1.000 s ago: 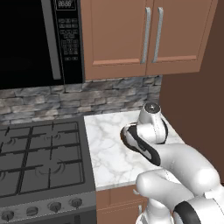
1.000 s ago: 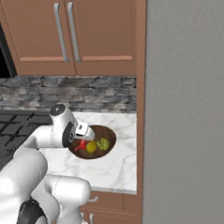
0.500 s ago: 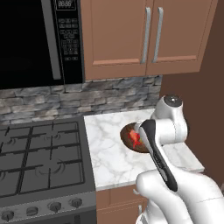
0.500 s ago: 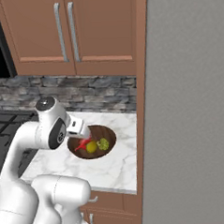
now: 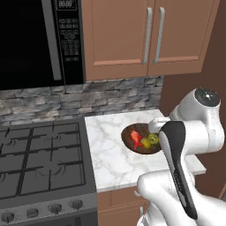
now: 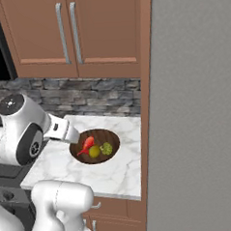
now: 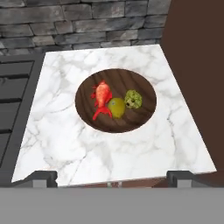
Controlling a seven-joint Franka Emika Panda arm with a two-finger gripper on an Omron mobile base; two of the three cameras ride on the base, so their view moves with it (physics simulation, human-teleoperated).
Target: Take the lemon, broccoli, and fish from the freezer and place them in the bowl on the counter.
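Observation:
The dark brown wooden bowl (image 7: pixel 131 83) sits on the white marble counter (image 7: pixel 65 131) and holds all three foods. The red-orange fish (image 7: pixel 101 98) lies at the left, the yellow lemon (image 7: pixel 116 107) touches it in the middle, and the green broccoli (image 7: pixel 134 99) is at the right. My gripper (image 7: pixel 113 179) hangs above and back from the bowl, open and holding nothing. The bowl (image 6: pixel 109 135), fish (image 6: pixel 87 144), lemon (image 6: pixel 94 151) and broccoli (image 6: pixel 106 148) sit just ahead of my hand. The grey freezer (image 6: pixel 199 107) door is shut.
A black gas stove (image 5: pixel 39 154) borders the counter on the left, under a microwave (image 5: pixel 35 39). Wooden wall cabinets (image 5: pixel 145 35) hang above a stone backsplash (image 5: pixel 110 95). A brown side panel (image 7: pixel 197 43) bounds the counter on the right.
My arm has lifted and drawn back from over the bowl, uncovering it. The fish, lemon and broccoli stay in the bowl.

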